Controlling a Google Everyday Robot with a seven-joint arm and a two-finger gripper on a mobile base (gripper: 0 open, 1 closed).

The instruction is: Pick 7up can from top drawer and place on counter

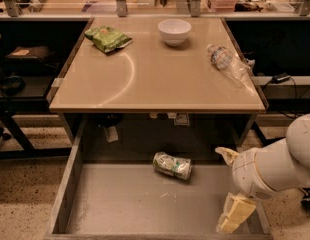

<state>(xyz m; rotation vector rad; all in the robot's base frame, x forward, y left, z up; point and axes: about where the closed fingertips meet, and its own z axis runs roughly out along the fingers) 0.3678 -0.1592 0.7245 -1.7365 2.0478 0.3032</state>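
Warm, dimmish light from overhead; the glossy counter [160,84] carries a broad sheen and a curved arc of glare left of centre. Deep shadow under the counter covers the back of the drawer [120,204]. Gripper [236,213] at lower right, over the drawer's right front corner, lit pale yellow.

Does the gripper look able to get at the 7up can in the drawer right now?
Probably yes. The 7up can lies on its side on the top drawer floor, nothing over it. The gripper hangs at the drawer's right front corner, and the space between looks free.
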